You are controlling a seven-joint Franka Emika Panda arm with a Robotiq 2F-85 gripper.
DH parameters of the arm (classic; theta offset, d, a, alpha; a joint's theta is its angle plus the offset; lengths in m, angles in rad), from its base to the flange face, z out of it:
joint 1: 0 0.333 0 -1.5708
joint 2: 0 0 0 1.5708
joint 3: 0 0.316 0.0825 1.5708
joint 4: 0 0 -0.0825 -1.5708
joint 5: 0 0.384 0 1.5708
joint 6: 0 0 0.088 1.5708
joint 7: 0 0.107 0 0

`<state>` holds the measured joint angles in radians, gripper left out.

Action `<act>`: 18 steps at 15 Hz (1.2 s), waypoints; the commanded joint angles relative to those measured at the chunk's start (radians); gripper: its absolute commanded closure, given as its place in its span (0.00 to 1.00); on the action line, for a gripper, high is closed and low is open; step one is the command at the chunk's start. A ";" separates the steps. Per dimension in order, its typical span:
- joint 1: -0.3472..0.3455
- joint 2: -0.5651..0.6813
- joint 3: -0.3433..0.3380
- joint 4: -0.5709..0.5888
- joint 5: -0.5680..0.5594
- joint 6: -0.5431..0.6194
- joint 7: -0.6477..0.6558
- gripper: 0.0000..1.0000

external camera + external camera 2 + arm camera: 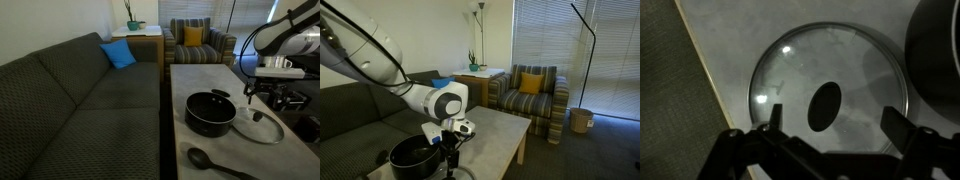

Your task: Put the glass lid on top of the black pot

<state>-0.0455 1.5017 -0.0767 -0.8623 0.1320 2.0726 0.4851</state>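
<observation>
The glass lid (260, 127) lies flat on the pale table, right of the black pot (210, 112). It is a clear disc with a metal rim and a dark centre knob. In the wrist view the lid (855, 75) fills the middle, and the pot's dark rim (940, 50) shows at the right edge. My gripper (262, 93) hangs open above the lid, apart from it. In the wrist view its two fingers (833, 122) spread wide on either side of the knob. In an exterior view the gripper (450, 152) is beside the pot (412, 157).
A black long-handled spoon (212, 162) lies on the table in front of the pot. A dark sofa (80, 100) runs along the table's side. A striped armchair (200, 42) stands behind the table. The table edge (710, 85) shows near the lid.
</observation>
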 commanded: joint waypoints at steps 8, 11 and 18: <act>-0.047 0.000 -0.004 -0.031 0.012 -0.005 0.014 0.00; -0.047 0.000 -0.002 -0.040 0.015 -0.005 0.015 0.00; -0.004 -0.002 -0.004 -0.119 0.031 0.216 0.156 0.00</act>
<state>-0.0658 1.5001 -0.0768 -0.9335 0.1457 2.1727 0.5942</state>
